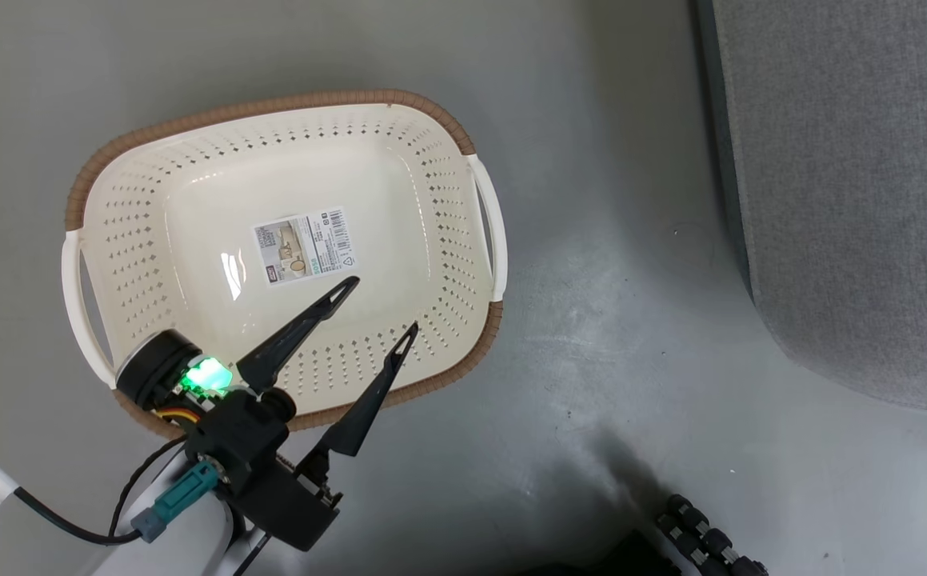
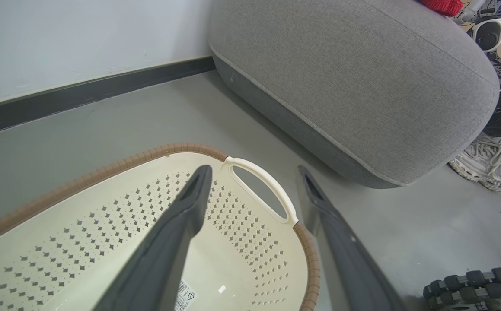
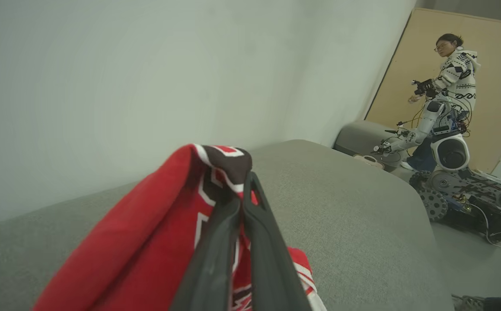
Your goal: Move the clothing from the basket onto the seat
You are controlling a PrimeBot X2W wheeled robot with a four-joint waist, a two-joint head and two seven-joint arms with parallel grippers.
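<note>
Found the basket [image 1: 135, 240] on the grey floor [image 1: 591, 360], with its perforated walls and the paper label [image 1: 303, 244] on its bottom in plain sight. Saw the left gripper [image 1: 383, 304] poised over the basket's near side, fingers spread wide and gripping nothing, one tip above the bottom close to the label, the other above the perforated wall. Placed the seat [image 1: 855, 200] well apart to the right, with bare floor between the two.

From the left wrist, made out a white side handle [image 2: 261, 185] beyond the fingertips, a dark baseboard [image 2: 81, 93] under a pale wall [image 2: 60, 43], a pale shoe [image 2: 479, 160] by the seat's far corner, and black rollers [image 2: 470, 280] at the lower right.

From the right wrist, found the right gripper [image 3: 244, 190] pinched shut on a fold of the clothing [image 3: 146, 233], red with white trim and a dark patch, held above the seat and hiding part of the cushion. Could not tell whether its lower edge touched the cushion. Beyond the seat's rounded end, noted a person [image 3: 455, 73] beside another wheeled robot [image 3: 449, 151] before a tan board [image 3: 492, 43].
</note>
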